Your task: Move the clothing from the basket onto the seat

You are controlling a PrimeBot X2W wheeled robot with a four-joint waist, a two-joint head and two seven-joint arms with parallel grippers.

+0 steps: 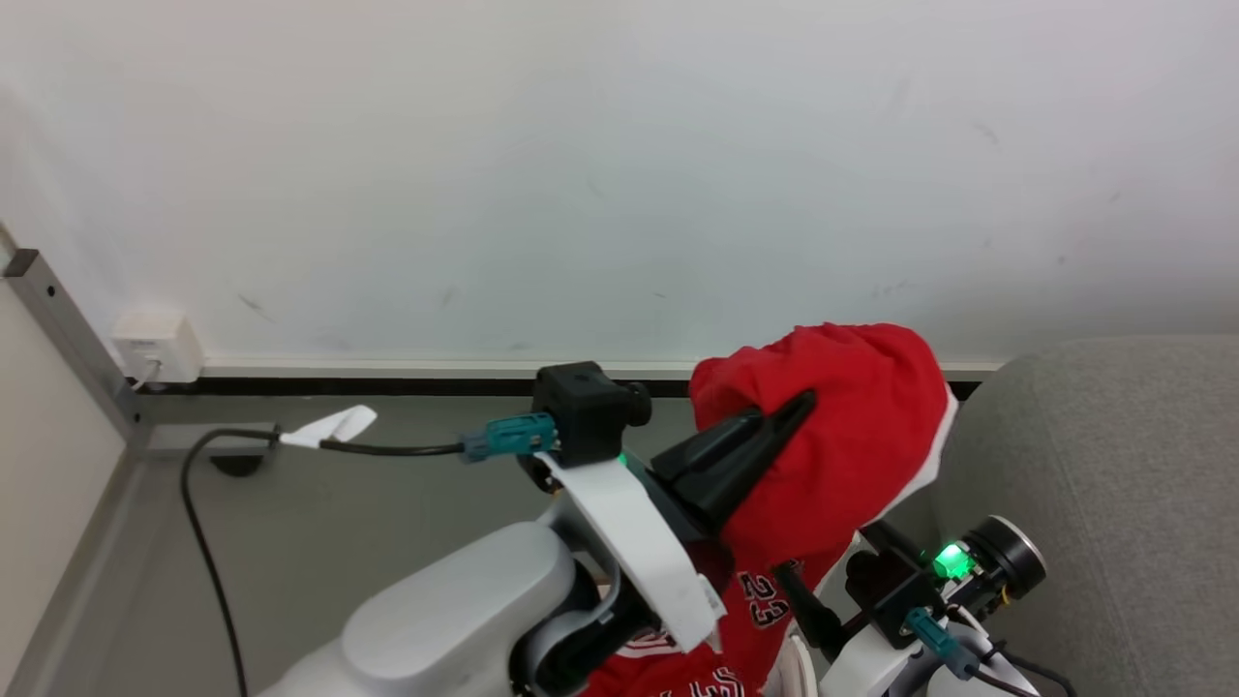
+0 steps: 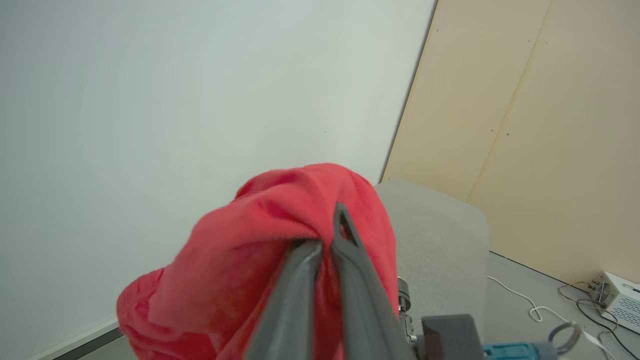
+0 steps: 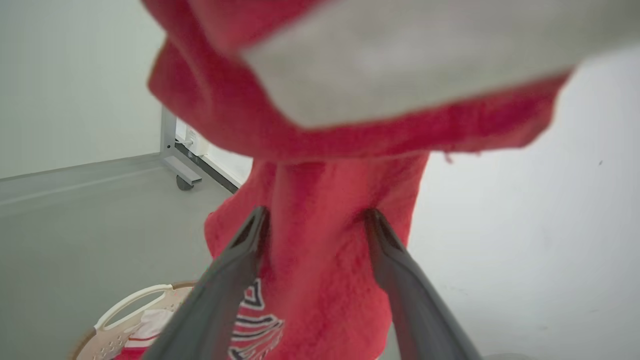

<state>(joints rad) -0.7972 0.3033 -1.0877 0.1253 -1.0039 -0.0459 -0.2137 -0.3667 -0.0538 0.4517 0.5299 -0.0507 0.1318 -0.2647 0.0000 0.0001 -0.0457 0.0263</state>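
Observation:
My left gripper (image 1: 799, 407) is raised and shut on a bunched red piece of clothing (image 1: 852, 436), which drapes over its fingertips (image 2: 340, 220). The garment hangs down, showing white trim and a "23" in white lettering (image 1: 760, 595). Lower down, my right gripper (image 3: 316, 216) stands open with the hanging red fabric (image 3: 320, 260) between its wide-spread fingers. The grey seat (image 1: 1113, 484) is just to the right of the lifted bundle, and in the left wrist view its rounded corner (image 2: 440, 240) sits behind the cloth. The basket (image 3: 127, 305) lies below at lower left, with more red and white cloth inside.
A white wall runs close behind. A wall outlet (image 1: 155, 344) and black cable (image 1: 203, 542) are at the left over grey floor. A metal frame leg with a caster (image 3: 175, 165) stands by the wall. A white box (image 2: 620, 300) with cables sits beside a beige panel.

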